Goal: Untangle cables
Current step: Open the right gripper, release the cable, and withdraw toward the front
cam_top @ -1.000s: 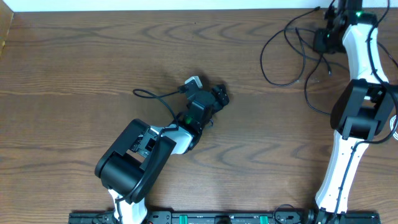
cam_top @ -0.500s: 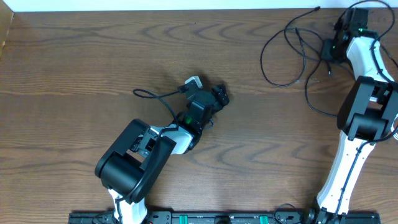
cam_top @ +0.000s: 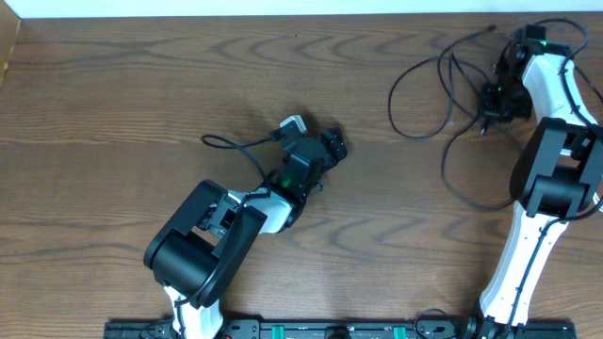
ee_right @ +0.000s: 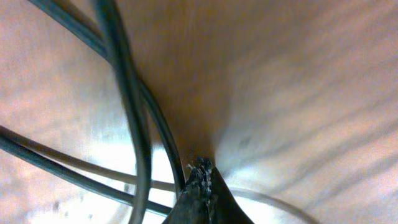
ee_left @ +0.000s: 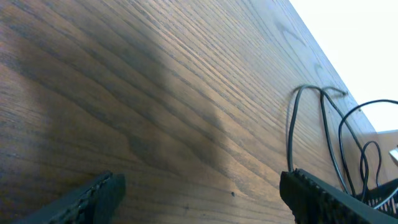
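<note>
Right gripper (cam_top: 490, 94), pinched shut on the cables (ee_right: 127, 106) at upper right, has pulled them lower; we judge the loops opening.

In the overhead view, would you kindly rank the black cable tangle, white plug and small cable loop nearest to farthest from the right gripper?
1. black cable tangle, at the right gripper, top right.
2. white plug, mid-table.
3. small cable loop, farther left.

Close-up cables (ee_right: 125, 93) are blurred and run off the frame, and the right end effector (ee_right: 202, 183) is cropped below
</note>
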### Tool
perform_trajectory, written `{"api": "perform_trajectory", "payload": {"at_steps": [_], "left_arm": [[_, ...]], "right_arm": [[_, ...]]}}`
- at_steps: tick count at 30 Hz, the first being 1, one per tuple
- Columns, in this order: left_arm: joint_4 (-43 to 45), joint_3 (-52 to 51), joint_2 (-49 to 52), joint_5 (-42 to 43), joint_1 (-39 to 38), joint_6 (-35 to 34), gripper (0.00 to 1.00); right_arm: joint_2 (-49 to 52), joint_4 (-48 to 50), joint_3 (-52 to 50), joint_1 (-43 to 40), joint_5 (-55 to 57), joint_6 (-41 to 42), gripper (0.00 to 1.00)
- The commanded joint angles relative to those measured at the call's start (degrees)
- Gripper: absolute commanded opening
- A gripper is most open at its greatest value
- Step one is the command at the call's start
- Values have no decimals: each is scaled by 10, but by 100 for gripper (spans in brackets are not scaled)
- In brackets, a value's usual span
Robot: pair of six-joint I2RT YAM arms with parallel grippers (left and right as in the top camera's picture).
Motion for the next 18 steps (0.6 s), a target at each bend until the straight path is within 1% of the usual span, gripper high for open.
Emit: {"api": "perform_trajectory", "payload": {"at_steps": [1,3,5,9,13,15,18], "left_arm": [[-45,-34,38,-10,5,-1,89],[-45,-34,38,-10,5,-1,89],[-45,-34,38,-10,5,-1,89],[-45,-34,38,-10,5,-1,89],[-45,-34,38,-10,5,-1,89],[-45,-34,38,-10,5,-1,89],[-44,-34,38,-10,5,-1,89]], "right_arm": [[-3,-26,-20,3,-58,7,1],[-15,-26,-20,3,-58,4,1],[-32,-19,-19,2,-25,8,1],[-94,-2,-16,-1,101,70,1],[-189,12,-16,-2,206,130,1],[-238,24,-16,-1,217,136,1],[-318,51,-16,1,200,136,1]]}}
